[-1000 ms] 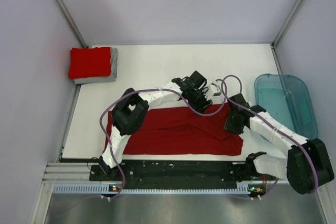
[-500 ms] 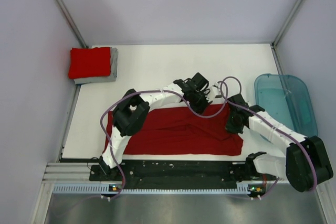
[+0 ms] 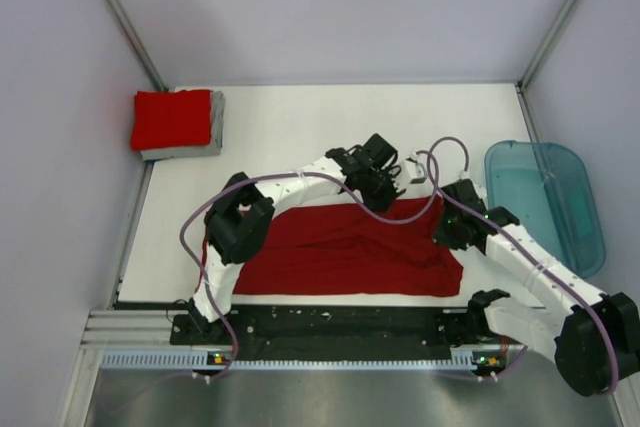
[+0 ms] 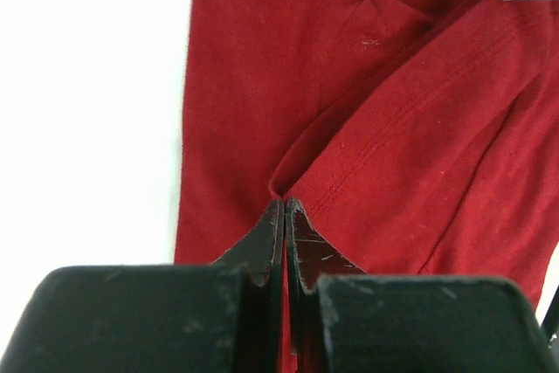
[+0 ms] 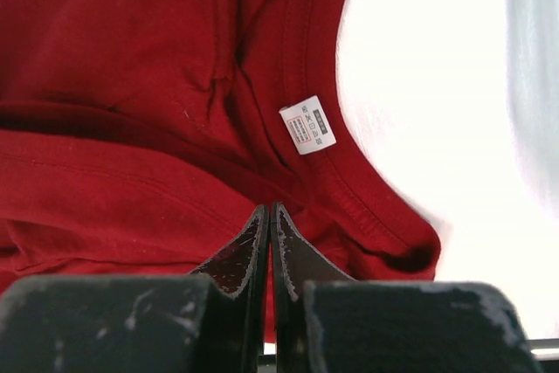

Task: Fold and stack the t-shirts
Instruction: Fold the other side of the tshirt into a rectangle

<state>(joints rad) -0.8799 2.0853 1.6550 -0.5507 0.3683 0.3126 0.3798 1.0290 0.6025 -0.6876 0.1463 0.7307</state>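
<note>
The dark red t-shirt [image 3: 340, 252] lies as a long band across the near half of the table. My left gripper [image 3: 378, 185] sits at its far edge, right of the middle. In the left wrist view that gripper [image 4: 286, 201] is shut, and a fold of the shirt [image 4: 393, 128] draws to a point at its tips. My right gripper [image 3: 450, 230] is at the shirt's right end, by the collar. Seen from the right wrist, it [image 5: 268, 207] is shut on a fold of the shirt [image 5: 131, 128] just below the white label [image 5: 307, 124]. A folded brighter red t-shirt [image 3: 172, 119] lies on a folded grey one [image 3: 215, 135] at the far left corner.
A translucent teal tub [image 3: 545, 197] stands on the table at its right edge, close to my right arm. Walls close in the left, far and right sides. The arm bases and a metal rail [image 3: 300, 347] run along the near edge.
Both grippers have closed on the dark red shirt. The right arm's forearm has swung a little to the right. The shirt lies much as before.
</note>
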